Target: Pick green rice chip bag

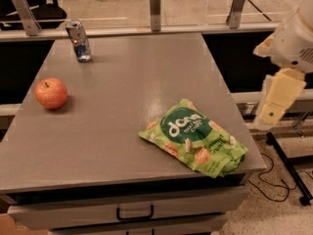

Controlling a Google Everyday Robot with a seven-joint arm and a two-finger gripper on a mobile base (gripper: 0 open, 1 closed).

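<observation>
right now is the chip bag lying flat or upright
Lying flat: the green rice chip bag rests face up on the table; the gripper hangs beyond the table's right edge.
</observation>
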